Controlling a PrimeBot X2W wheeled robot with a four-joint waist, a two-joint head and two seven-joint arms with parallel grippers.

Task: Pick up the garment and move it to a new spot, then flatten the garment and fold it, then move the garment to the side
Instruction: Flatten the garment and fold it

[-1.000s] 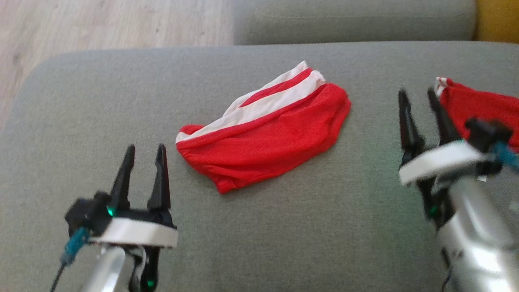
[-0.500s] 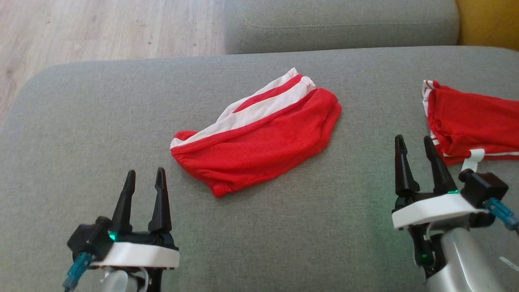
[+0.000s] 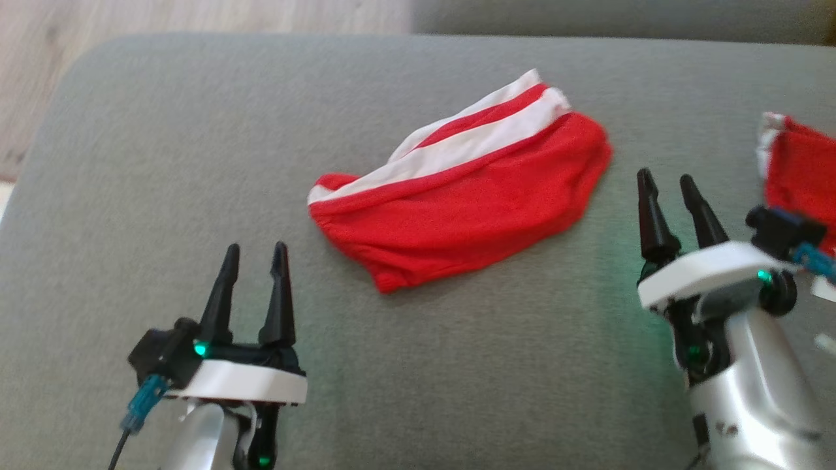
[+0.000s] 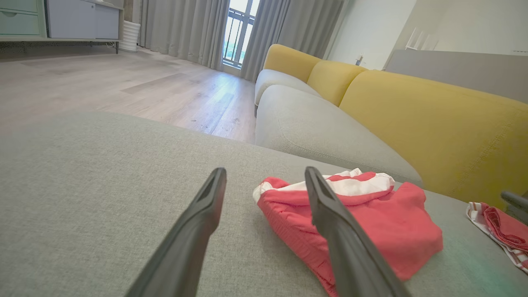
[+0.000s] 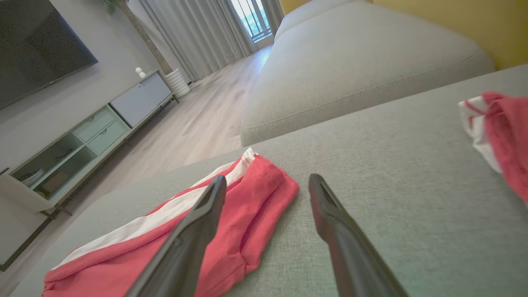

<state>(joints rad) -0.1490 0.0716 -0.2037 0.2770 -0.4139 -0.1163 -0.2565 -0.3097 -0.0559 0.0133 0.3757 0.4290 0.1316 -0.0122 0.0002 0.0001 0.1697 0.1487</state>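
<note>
The red fabric garment, with two white bands along its far edge, lies doubled over and fairly flat in the middle of the broad grey upholstered cushion. Bare grey cloth surrounds it on every side.

The left gripper sits near the garment's lower-left corner, just off the hem, with its dark fingers spread and holding nothing. In the left wrist view the garment is partly behind the right-hand finger. The right gripper stands just beside the garment's right end, its jaws likewise released and empty, with a strip of cushion between them and the cloth.

Beyond that gripper, toward the cushion's right edge, lies a second folded red cloth with white trim, apart from the first and partly hidden by the right wrist. Farther off are another grey seat cushion, a yellow sofa backrest, pale wooden flooring, grey curtains and a low pale media cabinet.
</note>
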